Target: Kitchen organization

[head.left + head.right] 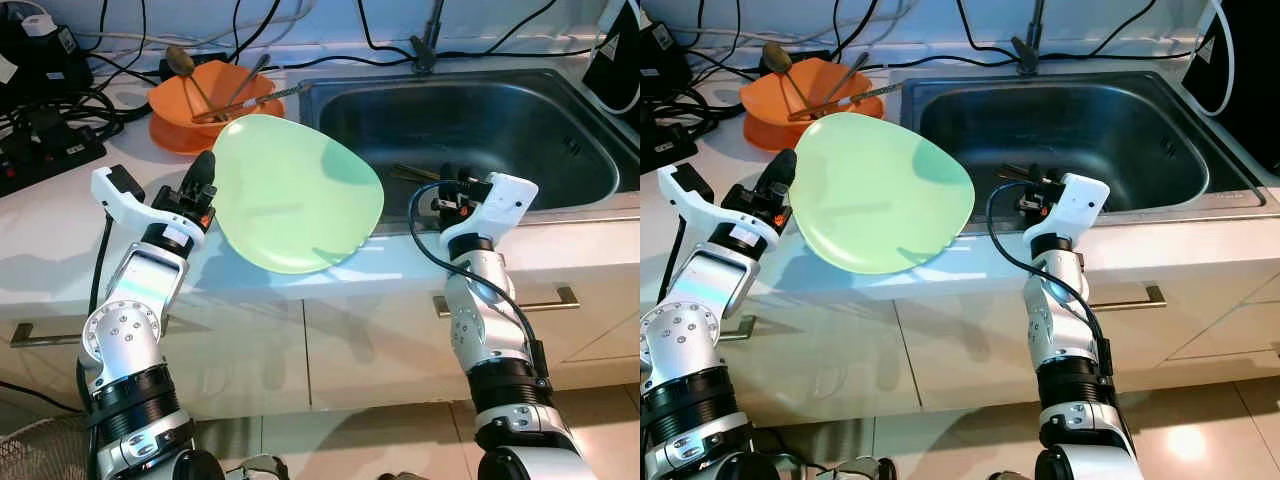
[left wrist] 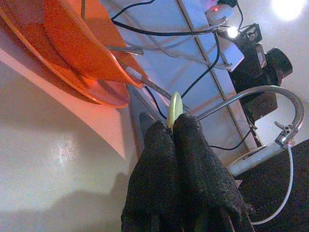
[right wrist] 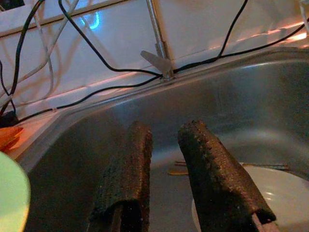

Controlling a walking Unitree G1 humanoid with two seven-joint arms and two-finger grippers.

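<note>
Left gripper (image 1: 204,185) pinched the green plate (image 1: 297,195) by its rim, holding it tilted over the counter edge beside the sink (image 1: 560,110), probably for transfer. Right gripper (image 3: 166,159) hovered open-fingered over the basin.

Brushed steel sink (image 1: 480,120), glossy white counter (image 1: 70,230), smooth matt green plate (image 1: 295,195)
</note>
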